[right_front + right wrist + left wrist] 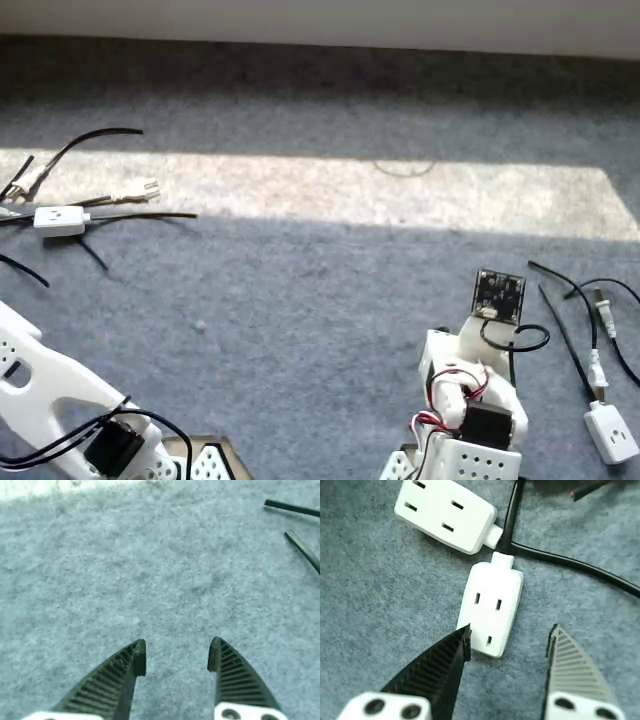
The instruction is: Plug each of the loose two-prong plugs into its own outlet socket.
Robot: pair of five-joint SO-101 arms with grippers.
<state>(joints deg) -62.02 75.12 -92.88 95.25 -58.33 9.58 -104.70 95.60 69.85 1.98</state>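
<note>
- Left gripper (510, 630): jaws part open and holding nothing. One finger is black ribbed plastic (442, 672), the other grey ribbed plastic (572, 667).
- The black fingertip overlaps the near corner of a white rectangular plastic outlet socket (492, 605) (I cannot tell whether they touch). The grey finger stands clear of the socket's other side.
- That socket lies face up on blue-grey carpet (375, 605) with its slots showing. A thick black cord (575, 562) runs from its far end.
- A second white socket block (445, 512) lies face up just beyond that end, set at an angle.
- Right gripper (178, 644): jaws open and holding nothing, over bare carpet. Two thin black cords (300, 510) lie well apart from it.
- High view: the left arm (50, 390) is at the near left corner. The right arm (470, 400) is near centre-right.
- Far left, in the sunlit strip (400, 195): a white two-prong plug (135, 189) lies loose near a small white left-side socket (60, 219), apart from it.
- Far right: a pale right-side plug (604, 312) on a black cord lies apart from a white right-side socket (612, 432), beside the right arm.
</note>
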